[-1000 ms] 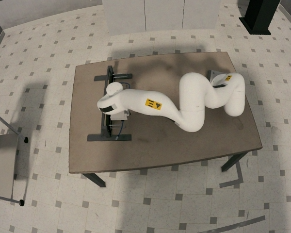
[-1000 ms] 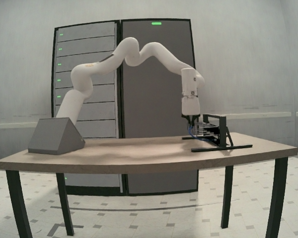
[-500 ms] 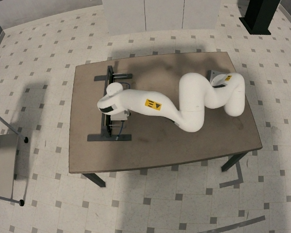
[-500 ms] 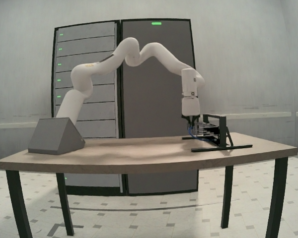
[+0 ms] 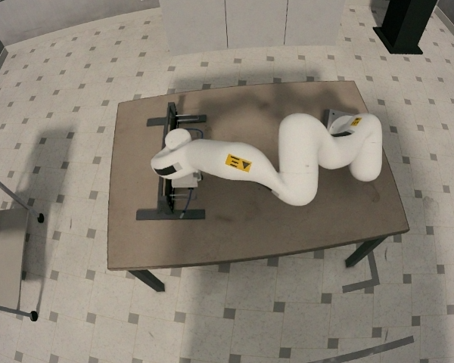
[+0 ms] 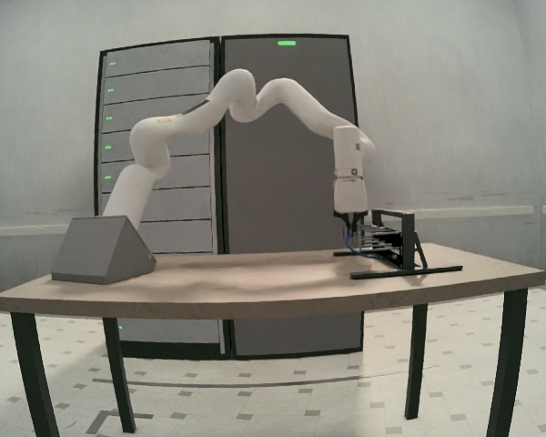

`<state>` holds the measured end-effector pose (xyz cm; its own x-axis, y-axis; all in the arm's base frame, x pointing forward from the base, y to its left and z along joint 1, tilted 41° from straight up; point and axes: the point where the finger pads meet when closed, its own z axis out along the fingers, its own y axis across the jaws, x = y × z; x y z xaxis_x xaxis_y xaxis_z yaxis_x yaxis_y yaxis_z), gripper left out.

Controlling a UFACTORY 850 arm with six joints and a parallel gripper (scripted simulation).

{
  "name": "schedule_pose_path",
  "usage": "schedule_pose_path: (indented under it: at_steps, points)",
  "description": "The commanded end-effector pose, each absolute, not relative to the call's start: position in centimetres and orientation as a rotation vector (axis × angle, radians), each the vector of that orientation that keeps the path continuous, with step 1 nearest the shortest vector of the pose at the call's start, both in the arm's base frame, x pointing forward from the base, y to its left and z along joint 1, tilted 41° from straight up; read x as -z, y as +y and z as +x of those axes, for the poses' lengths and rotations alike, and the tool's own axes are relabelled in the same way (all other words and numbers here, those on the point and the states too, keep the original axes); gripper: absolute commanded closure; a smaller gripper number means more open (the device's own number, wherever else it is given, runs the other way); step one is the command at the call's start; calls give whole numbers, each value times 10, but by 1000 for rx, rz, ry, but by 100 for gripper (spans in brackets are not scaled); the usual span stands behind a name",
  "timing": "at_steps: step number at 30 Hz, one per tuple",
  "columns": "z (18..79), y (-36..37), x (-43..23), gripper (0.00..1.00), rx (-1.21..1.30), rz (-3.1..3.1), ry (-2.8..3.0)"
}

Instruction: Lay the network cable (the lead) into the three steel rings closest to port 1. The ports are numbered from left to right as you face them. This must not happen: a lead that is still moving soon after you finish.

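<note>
A dark rack with steel rings stands on the table's left end; it also shows in the side view (image 6: 395, 244). A blue network cable (image 6: 355, 247) loops down in front of the rack, and parts of it show from above near the far end (image 5: 196, 131) and the near end (image 5: 186, 203). My gripper (image 6: 350, 221) points straight down just in front of the rack and is shut on the blue cable. From above, my wrist hides the fingers and the middle rings.
A grey wedge-shaped arm base (image 6: 101, 248) sits at the table's other end. A server cabinet (image 6: 226, 188) stands behind the table. A metal cart (image 5: 4, 253) stands on the floor off the table's left side.
</note>
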<state>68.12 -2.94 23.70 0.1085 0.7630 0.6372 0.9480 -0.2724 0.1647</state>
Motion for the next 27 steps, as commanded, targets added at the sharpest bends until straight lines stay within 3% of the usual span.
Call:
schedule_pose_path:
  at_steps: [1, 27]
  points:
    - [685, -31, -238, 100, 926, -2106, -1688]
    - [715, -40, -244, 100, 926, -2106, -1688]
